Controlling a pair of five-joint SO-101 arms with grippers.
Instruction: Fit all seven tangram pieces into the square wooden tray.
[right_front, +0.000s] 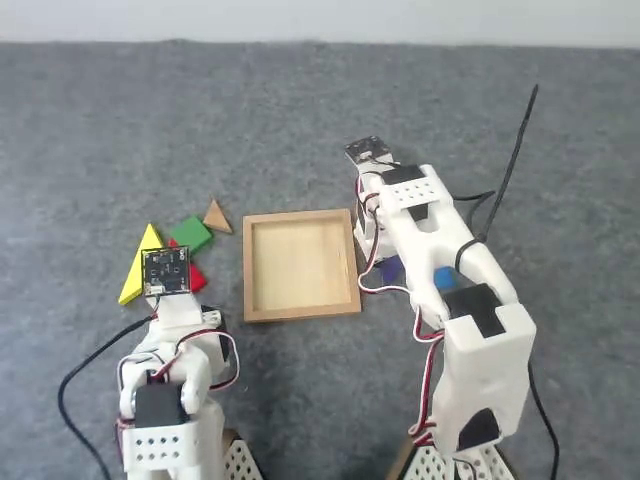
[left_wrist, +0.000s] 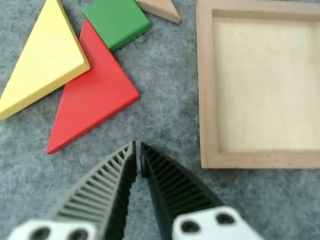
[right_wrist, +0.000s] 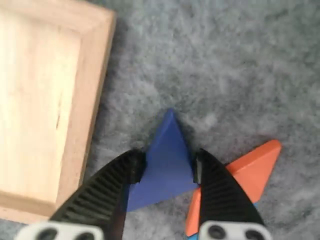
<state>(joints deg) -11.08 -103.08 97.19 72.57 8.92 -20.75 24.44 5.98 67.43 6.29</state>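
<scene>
The square wooden tray (right_front: 300, 302) lies mid-table with nothing in it. To its left lie a yellow triangle (left_wrist: 47, 55), a red triangle (left_wrist: 92, 95), a green square (left_wrist: 116, 21) and a small tan triangle (left_wrist: 160, 7). My left gripper (left_wrist: 137, 147) is shut and holds nothing; it hovers just short of the red triangle, beside the tray's rim (left_wrist: 207, 100). Right of the tray, my right gripper (right_wrist: 169, 165) has its fingers pressed on both sides of a dark blue triangle (right_wrist: 167, 150). An orange piece (right_wrist: 250, 170) lies against that triangle.
Grey carpet covers the table. The left arm (right_front: 170, 400) stands at the front left and the right arm (right_front: 450, 300) stretches along the tray's right side. A black cable (right_front: 510, 170) rises behind the right arm. Open carpet lies beyond the tray.
</scene>
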